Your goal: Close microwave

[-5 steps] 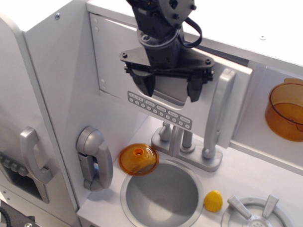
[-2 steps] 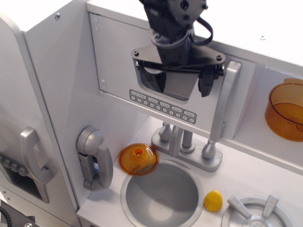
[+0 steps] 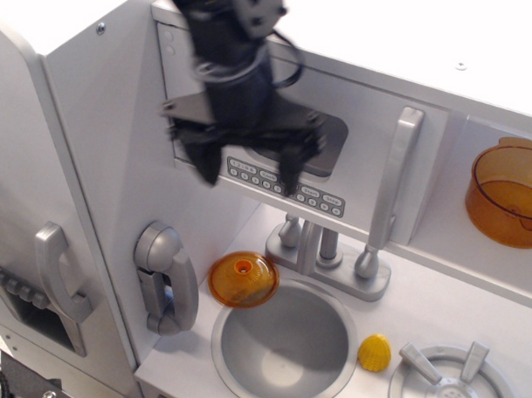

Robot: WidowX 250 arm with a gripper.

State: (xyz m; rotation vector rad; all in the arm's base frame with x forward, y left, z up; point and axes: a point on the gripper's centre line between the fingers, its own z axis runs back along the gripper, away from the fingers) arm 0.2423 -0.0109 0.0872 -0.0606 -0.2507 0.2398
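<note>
The microwave point(image 3: 354, 171) is the light-grey box compartment at the top of the toy kitchen. Its flat door lies flush against the front, with a dark oval window point(image 3: 325, 140), a row of small buttons point(image 3: 323, 199) and a long silver bar handle point(image 3: 396, 182) at the right. My black gripper point(image 3: 247, 172) hangs in front of the door's left part, blurred by motion, fingers pointing down and spread apart, holding nothing. It covers the left end of the window and the middle of the buttons.
A silver telephone handset point(image 3: 165, 278) hangs on the left wall. An orange lid point(image 3: 243, 279), the round sink point(image 3: 283, 346), a silver faucet point(image 3: 321, 253), a yellow piece point(image 3: 374, 352), a burner point(image 3: 456, 389) and an orange pot point(image 3: 511, 192) sit below and right.
The microwave door swung from slightly ajar to flush. My gripper moved from the door's middle to the left and a little down.
</note>
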